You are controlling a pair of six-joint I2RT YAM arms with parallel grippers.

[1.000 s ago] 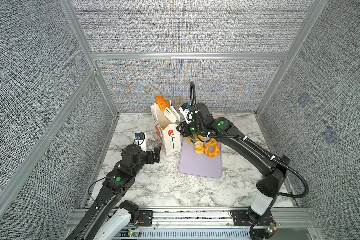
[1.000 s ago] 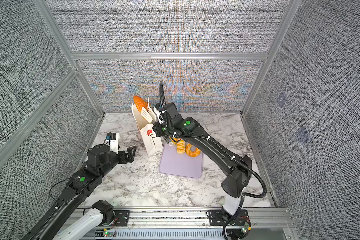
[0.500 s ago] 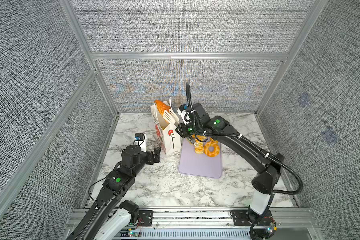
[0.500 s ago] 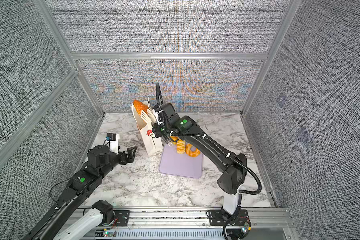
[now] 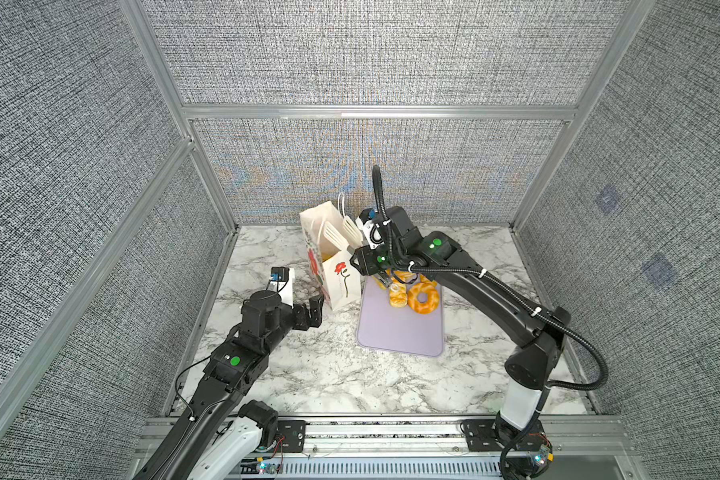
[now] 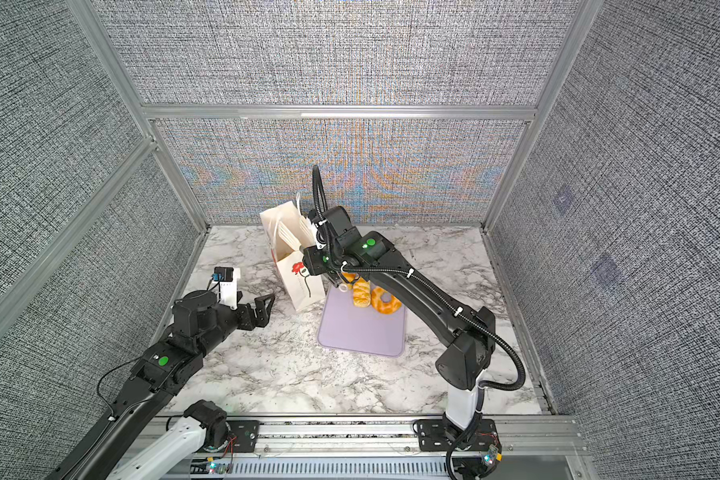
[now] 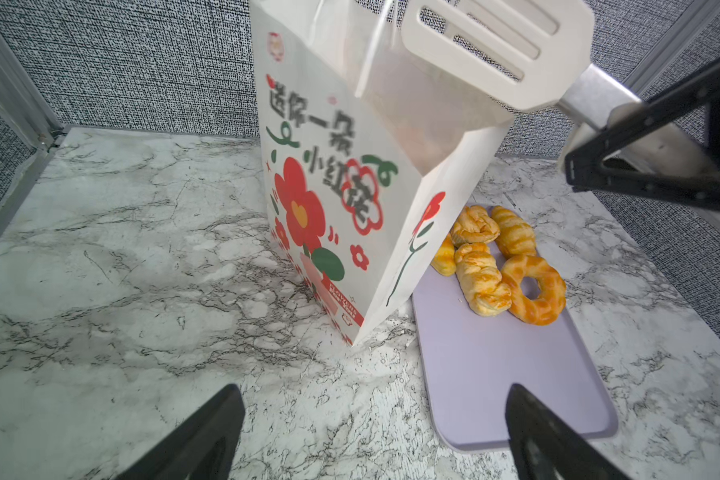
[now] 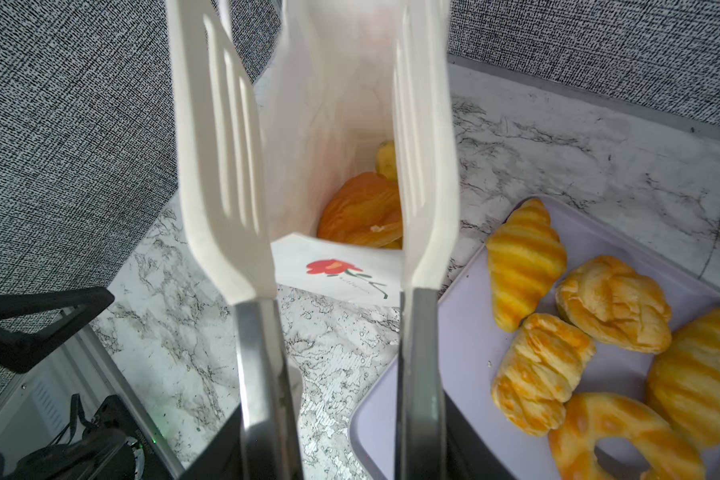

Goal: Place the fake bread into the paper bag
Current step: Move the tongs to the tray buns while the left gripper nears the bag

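The paper bag (image 5: 341,277) stands upright on the marble desk (image 5: 308,374) close to the back wall, with its mouth open. Its lower right edge is just beside the left edge of the lilac board (image 5: 400,336); whether they touch cannot be told. Two pieces of fake bread (image 8: 362,212) lie at the bottom of the bag, a darker orange-brown one in front of a yellow one.

Five more pieces (image 8: 524,262) crowd the far end of the board, leaving its near half bare. A wide stretch of desk lies open in front of the bag and board, and more to the board's right.

The right gripper (image 8: 341,453) hangs above the board's far left corner. Its jaws pinch the metal arms of white slotted tongs (image 5: 334,235). The blades are parted over the bag's mouth with nothing between them.

The left gripper (image 5: 313,311) sits low near the bag's near left edge, jaws spread wide and empty, with a strip of bare desk between them and the bag.
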